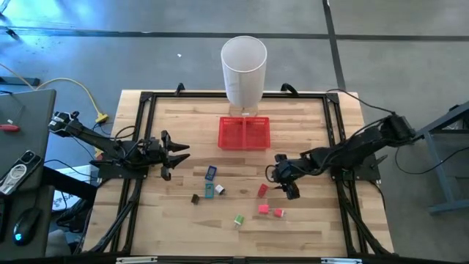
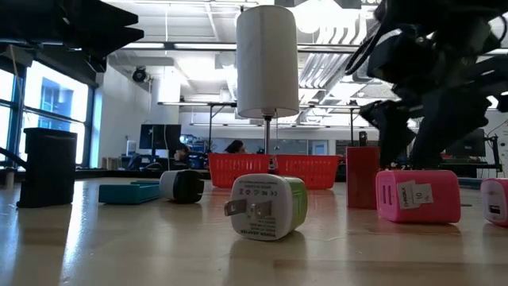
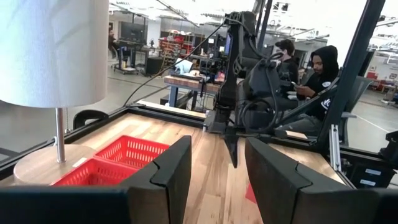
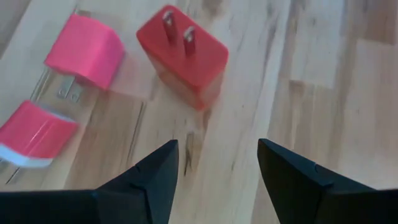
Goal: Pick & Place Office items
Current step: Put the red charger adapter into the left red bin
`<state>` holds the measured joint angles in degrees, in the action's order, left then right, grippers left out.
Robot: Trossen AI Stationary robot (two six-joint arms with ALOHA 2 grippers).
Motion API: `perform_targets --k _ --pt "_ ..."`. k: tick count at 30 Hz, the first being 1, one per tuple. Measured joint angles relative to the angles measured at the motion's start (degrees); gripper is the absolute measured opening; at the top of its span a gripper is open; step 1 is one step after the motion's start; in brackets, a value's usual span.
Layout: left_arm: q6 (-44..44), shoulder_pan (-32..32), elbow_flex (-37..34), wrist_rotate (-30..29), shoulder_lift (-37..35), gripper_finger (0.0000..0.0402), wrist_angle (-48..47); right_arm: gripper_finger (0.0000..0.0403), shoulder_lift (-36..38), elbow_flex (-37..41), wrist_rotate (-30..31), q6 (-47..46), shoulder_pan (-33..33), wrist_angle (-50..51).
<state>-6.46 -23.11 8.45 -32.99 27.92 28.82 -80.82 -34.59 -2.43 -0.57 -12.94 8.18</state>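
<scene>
Office items lie scattered on the wooden table (image 1: 308, 125) in front of the red mesh tray (image 1: 244, 133); they look like small plug adapters. I count eight from above: a blue one (image 1: 211, 173), a teal-and-white one (image 1: 209, 191), a small white-and-blue one (image 1: 219, 189), a dark brown one (image 1: 196, 199), a green-and-white one (image 1: 239, 220), a red one (image 1: 262, 191), and two pink ones (image 1: 264, 209) (image 1: 278, 213) close together.

Writing shows on the green-and-white adapter's face (image 2: 258, 202) in the low view, fine rating print too small to read, and a white sticker on a pink adapter (image 2: 418, 195) seems to carry a "10". A second pink piece (image 2: 496, 202) is cut off at that picture's edge.

The right gripper (image 1: 286, 185) hovers low just beside the red adapter (image 4: 183, 55), whose two prongs point upward; its fingers (image 4: 155, 168) stand apart and hold nothing. The left gripper (image 1: 176, 154) waits above the table's left side, fingers (image 3: 171, 171) apart and empty, well away from the pieces.

A tall white cylinder (image 1: 243, 70) stands behind the tray on a thin post; its top is cut off in the left wrist view. Two people sit in the room beyond.
</scene>
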Motion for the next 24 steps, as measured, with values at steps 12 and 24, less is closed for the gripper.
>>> perform_targets --k 12,24 --pt "0.0 0.0 0.0 -0.1 0.0 0.0146 0.0 0.0206 -8.4 0.0 -3.2 6.0 3.0 -7.2" --pt "0.0 0.0 0.0 -0.1 0.0 0.0146 -0.1 0.0206 -11.6 0.0 -8.1 11.4 3.4 -13.9"
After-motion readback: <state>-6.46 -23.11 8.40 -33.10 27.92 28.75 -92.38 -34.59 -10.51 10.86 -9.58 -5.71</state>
